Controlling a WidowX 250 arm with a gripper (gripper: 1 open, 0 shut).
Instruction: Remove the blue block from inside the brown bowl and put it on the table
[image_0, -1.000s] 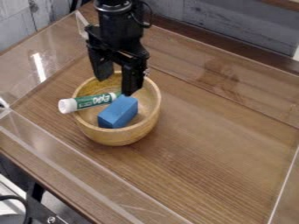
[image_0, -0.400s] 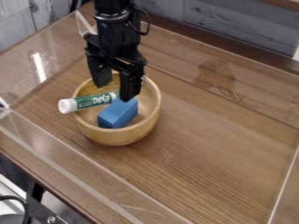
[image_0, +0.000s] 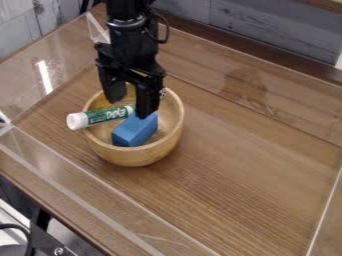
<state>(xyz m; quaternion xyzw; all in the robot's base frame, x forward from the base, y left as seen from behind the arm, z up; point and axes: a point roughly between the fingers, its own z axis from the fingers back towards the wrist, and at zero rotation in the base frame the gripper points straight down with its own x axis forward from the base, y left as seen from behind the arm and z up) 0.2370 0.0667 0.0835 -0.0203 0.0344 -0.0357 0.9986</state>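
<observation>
The blue block lies inside the brown bowl, towards its front. A green-and-white marker leans across the bowl's left rim beside it. My black gripper hangs straight down over the bowl with its two fingers open, their tips at about rim height just above the block and behind it. Nothing is between the fingers. The bowl stands on the wood-grain table, left of centre.
Clear acrylic walls run along the table's front and left edges. A grey plank wall stands behind the table. Bare tabletop stretches to the right of the bowl and in front of it.
The gripper has shifted slightly left and dropped a little towards the bowl. Its fingers stay open. Block, marker and bowl have not moved.
</observation>
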